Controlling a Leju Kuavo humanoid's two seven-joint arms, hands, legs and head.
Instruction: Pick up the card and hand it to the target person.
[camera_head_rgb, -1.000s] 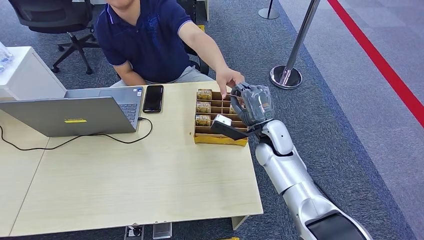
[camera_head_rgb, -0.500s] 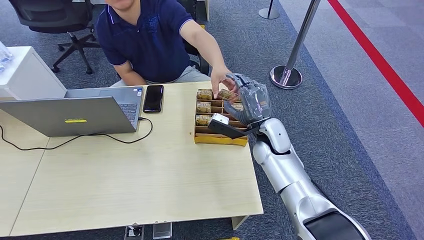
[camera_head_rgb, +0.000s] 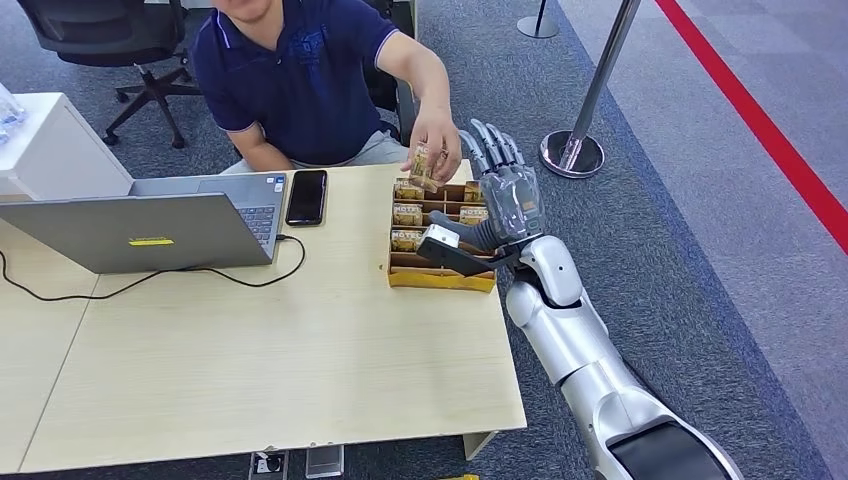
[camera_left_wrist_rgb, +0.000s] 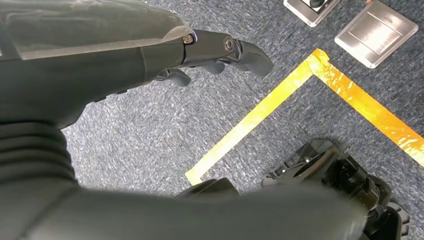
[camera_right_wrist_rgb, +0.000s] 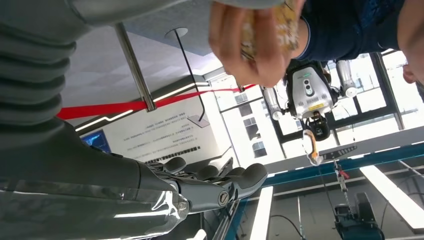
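The person's hand (camera_head_rgb: 434, 140) has lifted the card (camera_head_rgb: 424, 165) clear above the divided tray (camera_head_rgb: 440, 278); the right hand (camera_head_rgb: 503, 190), fingers spread and empty, should withdraw slowly.

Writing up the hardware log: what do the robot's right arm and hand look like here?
The right arm is glossy silver in rounded segments, with a black panel near the shoulder. The right hand is dark grey under a clear plastic cover, with a grey ribbed sleeve at the base of the thumb and a black bracket alongside.
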